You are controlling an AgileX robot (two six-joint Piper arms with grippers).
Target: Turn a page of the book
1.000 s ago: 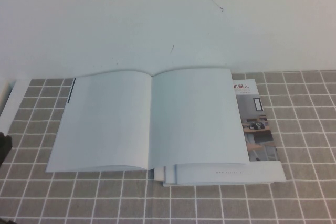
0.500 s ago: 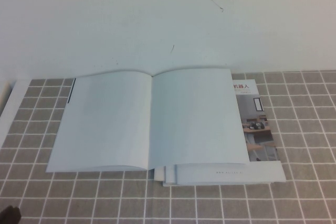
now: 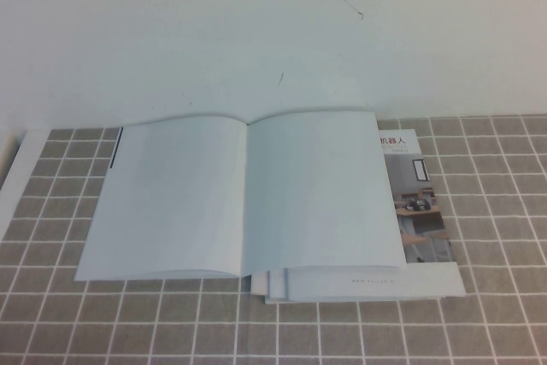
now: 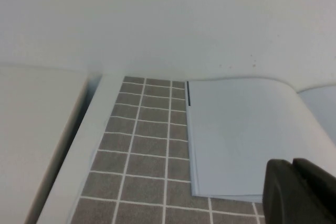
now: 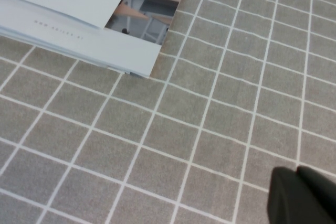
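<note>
While the book [image 3: 244,198] lies open on the tiled mat [image 3: 496,314], both blank faces flat, you've pulled the left arm out of the high view, where it showed at the lower left edge a moment ago. The turned page [image 3: 167,198] rests on the left stack, so the turn looks finished. Left gripper [image 4: 299,192] hangs near the book's left corner; right gripper [image 5: 302,198] over bare tiles; both jaws are closed on nothing.

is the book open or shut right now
Open: the book lies spread flat on two blank white pages. Left gripper and right gripper show only at their wrist views' edges.
</note>
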